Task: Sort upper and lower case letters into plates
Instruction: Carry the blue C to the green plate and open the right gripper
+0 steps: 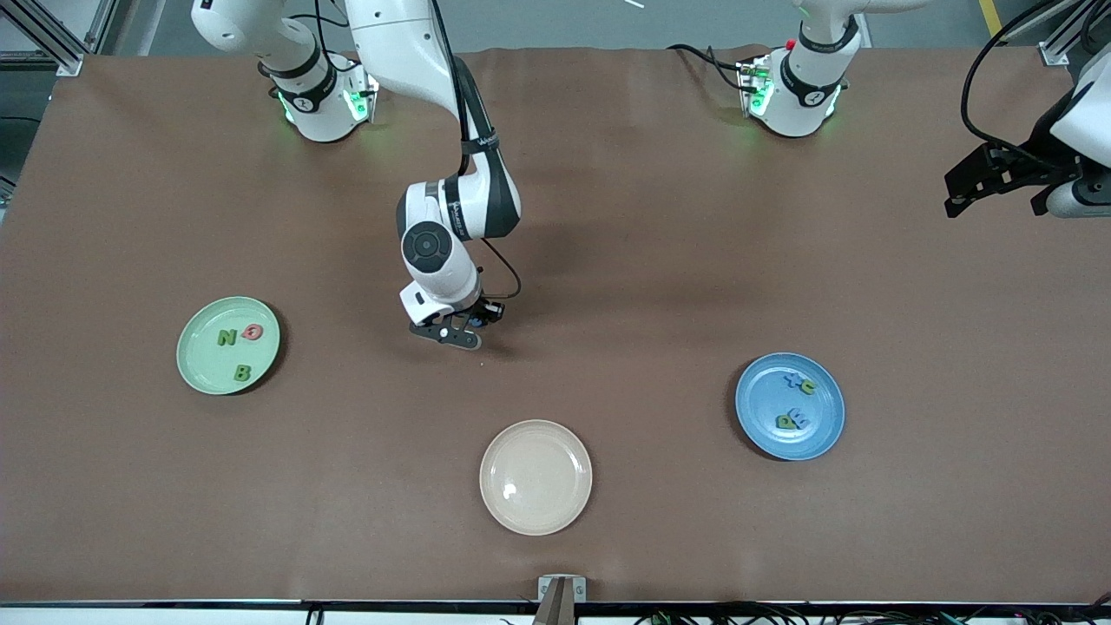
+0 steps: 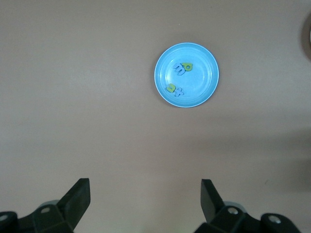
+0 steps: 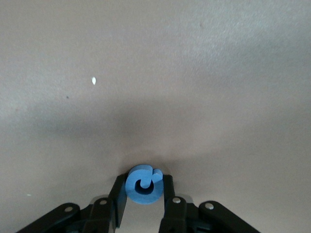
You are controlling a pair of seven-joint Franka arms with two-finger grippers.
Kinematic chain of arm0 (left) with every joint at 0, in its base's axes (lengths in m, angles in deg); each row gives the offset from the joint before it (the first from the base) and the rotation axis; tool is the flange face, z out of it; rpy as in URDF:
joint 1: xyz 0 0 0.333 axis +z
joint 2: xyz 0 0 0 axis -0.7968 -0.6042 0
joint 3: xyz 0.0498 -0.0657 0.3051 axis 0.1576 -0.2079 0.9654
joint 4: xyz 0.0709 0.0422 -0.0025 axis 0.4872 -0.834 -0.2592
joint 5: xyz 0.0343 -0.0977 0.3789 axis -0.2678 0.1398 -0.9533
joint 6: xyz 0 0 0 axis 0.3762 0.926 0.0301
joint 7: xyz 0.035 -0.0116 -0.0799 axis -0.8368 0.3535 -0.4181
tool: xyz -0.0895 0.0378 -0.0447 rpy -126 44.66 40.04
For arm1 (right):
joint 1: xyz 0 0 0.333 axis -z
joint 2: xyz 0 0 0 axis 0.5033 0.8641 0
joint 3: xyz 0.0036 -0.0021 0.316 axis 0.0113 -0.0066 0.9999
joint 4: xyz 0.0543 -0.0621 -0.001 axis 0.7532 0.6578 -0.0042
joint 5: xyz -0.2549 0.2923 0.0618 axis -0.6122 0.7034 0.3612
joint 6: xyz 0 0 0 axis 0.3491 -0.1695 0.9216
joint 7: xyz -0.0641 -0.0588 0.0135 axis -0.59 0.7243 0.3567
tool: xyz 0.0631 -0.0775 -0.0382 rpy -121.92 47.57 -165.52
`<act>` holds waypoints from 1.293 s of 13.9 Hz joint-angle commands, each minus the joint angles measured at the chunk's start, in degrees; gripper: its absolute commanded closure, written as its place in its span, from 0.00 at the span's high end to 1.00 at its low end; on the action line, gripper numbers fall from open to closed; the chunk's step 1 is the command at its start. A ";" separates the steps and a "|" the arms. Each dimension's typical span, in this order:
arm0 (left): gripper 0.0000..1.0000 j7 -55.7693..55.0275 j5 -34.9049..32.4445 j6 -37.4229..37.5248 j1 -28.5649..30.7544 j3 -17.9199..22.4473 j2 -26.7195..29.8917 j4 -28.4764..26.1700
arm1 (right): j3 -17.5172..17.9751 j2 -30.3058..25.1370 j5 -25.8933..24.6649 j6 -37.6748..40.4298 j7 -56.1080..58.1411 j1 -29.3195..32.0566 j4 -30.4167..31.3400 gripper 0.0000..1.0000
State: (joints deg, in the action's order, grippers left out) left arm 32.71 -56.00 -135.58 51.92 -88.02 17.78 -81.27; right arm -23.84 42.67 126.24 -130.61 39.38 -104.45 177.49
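My right gripper [image 1: 464,330] is shut on a blue foam letter [image 3: 143,185] with a round curled shape, low over the bare brown cloth mid-table; it also shows in the right wrist view [image 3: 143,193]. The pale green plate [image 1: 204,365] lies toward the right arm's end and holds a green N, a red round letter and a green B. The blue plate [image 1: 764,391] lies toward the left arm's end and holds several green and blue letters; it also shows in the left wrist view [image 2: 209,68]. My left gripper [image 1: 994,207] waits open and empty, high over that end of the table, as the left wrist view [image 2: 146,196] shows.
An empty cream-beige plate [image 1: 535,476] lies between the two coloured plates, nearer to the front camera. A brown cloth [image 1: 642,260] covers the table. A small white speck [image 3: 94,80] lies on the cloth near my right gripper.
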 commanded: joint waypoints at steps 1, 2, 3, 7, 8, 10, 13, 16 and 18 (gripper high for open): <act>1.00 0.31 1.06 -0.52 -0.05 0.18 0.42 -0.39 | -6.86 -1.58 -1.91 7.61 2.44 1.29 -2.03 0.18; 1.00 0.31 1.06 -0.52 -0.14 -0.09 0.42 -0.39 | -11.34 -1.67 -3.40 15.06 5.76 1.11 -4.22 0.18; 1.00 0.31 1.15 -0.52 0.03 -0.52 0.33 -0.39 | -16.69 -1.68 -3.50 22.88 10.32 1.02 -5.63 0.18; 1.00 -0.48 1.06 -0.52 -0.23 -0.70 0.15 -0.39 | -29.22 -1.33 -3.51 33.49 37.11 6.00 -5.04 0.18; 1.00 -0.48 1.06 -0.52 -0.23 -0.70 0.15 -0.48 | -29.23 -1.24 -3.51 33.50 43.35 9.95 -4.77 0.18; 1.00 -0.48 1.06 -0.52 -0.14 -1.05 0.15 -0.66 | -28.10 -0.71 -3.33 32.63 53.65 17.77 -4.77 0.18; 1.00 -0.66 1.06 -0.52 -0.14 -1.14 -0.55 -0.48 | -20.11 -0.62 -3.15 27.81 60.88 28.94 -4.86 0.18; 1.00 -0.66 1.06 -0.52 0.03 -1.14 -0.55 -0.57 | -11.06 -0.53 -3.15 21.48 62.75 37.91 -4.86 0.19; 1.00 -0.66 1.06 -0.61 -0.05 -1.14 -0.55 -0.57 | -6.23 -0.18 -3.24 18.05 63.36 42.83 -4.94 0.19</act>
State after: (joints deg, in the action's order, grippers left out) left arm 32.54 -56.00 -135.62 51.85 -89.13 17.02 -81.74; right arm -34.10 42.99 123.03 -110.44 101.51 -65.74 172.79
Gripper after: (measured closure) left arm 0.000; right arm 0.656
